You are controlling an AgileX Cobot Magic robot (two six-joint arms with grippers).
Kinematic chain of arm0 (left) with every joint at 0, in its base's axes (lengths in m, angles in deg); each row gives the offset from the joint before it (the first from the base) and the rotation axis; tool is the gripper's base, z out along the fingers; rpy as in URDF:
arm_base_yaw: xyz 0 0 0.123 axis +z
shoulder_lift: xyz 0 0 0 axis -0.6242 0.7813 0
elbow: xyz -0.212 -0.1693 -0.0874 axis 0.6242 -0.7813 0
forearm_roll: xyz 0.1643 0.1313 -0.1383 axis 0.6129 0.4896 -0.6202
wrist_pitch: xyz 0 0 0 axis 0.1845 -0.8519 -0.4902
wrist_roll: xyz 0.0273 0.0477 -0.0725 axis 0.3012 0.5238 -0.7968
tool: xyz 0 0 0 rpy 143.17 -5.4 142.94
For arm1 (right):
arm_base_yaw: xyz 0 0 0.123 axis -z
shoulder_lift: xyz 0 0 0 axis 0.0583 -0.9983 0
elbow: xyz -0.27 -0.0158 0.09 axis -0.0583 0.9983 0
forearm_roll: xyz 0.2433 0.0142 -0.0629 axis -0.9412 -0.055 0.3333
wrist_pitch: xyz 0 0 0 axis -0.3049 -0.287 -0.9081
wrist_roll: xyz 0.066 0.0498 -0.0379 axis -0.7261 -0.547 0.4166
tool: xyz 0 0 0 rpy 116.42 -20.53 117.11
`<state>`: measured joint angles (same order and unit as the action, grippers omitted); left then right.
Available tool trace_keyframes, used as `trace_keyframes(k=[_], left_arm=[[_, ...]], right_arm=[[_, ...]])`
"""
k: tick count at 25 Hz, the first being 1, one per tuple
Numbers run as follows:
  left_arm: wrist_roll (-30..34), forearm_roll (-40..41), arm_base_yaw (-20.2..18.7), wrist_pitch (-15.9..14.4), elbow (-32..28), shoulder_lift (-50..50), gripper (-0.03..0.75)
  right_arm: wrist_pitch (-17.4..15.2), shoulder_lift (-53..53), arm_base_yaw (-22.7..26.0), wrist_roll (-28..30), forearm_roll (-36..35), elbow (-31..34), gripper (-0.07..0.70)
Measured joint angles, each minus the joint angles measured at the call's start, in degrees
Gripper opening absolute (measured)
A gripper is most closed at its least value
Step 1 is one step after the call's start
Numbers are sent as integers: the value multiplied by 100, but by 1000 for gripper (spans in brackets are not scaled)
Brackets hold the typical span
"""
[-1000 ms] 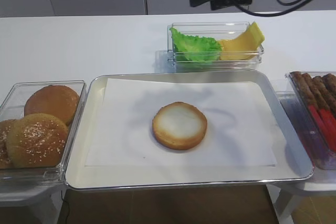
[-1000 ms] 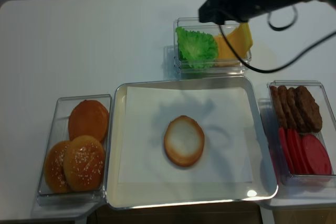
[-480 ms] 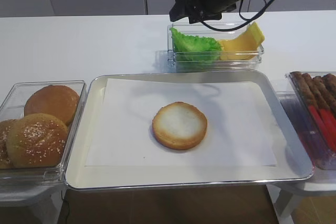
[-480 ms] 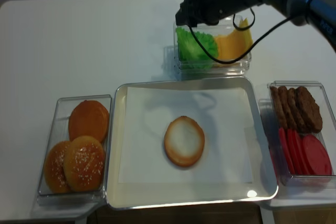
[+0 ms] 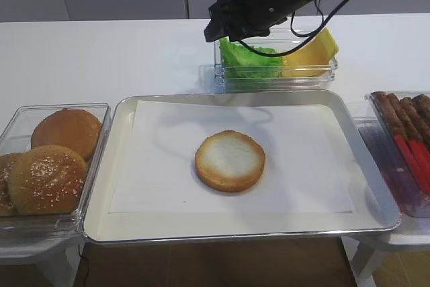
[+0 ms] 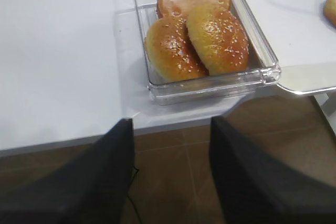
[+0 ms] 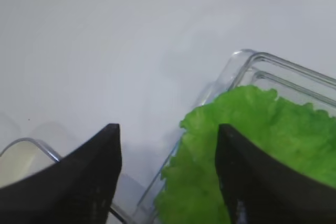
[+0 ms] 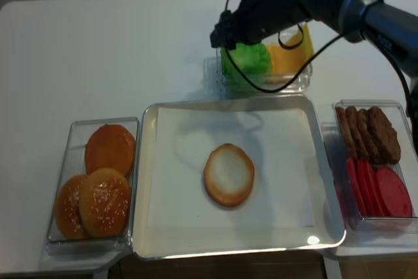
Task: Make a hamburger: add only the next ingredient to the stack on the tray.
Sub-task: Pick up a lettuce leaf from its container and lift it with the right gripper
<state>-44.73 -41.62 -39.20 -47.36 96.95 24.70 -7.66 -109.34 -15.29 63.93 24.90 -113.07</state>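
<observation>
Exterior high: right gripper (image 5: 218, 29) is hanging over the left end of the clear box (image 5: 322, 72), which is sitting just behind the tray (image 5: 124, 166). Lettuce (image 5: 252, 60) is lying in the box's left half, cheese (image 5: 312, 52) in its right half. Bun bottom (image 5: 230, 160) is lying cut face up mid-tray, nothing on it yet.

Right wrist: both fingers (image 7: 79, 182) are standing wide apart, gripping nothing; the lettuce's frilly edge (image 7: 236, 145) is showing between them, at the box corner. Whether the tips are touching the leaf is unclear from this angle.

Left wrist: left gripper (image 6: 170, 171) is idling with jaws spread, empty, beside the bun tops (image 6: 197, 30), well away from the tray.

Realsense: same layout; gripper is covering the box's left rear corner.

Handling judgement: leaf is looking light, soft and floppy, likely to tear or fold. Best taking it by the frilly rim near the box corner, pinching gently.
</observation>
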Motion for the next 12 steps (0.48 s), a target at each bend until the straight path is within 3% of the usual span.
trace_keyframes(k=[12], left_arm=[[0, 0, 0, 0, 0, 0, 353]], right_arm=[[265, -183, -42, 22, 355, 0, 426]])
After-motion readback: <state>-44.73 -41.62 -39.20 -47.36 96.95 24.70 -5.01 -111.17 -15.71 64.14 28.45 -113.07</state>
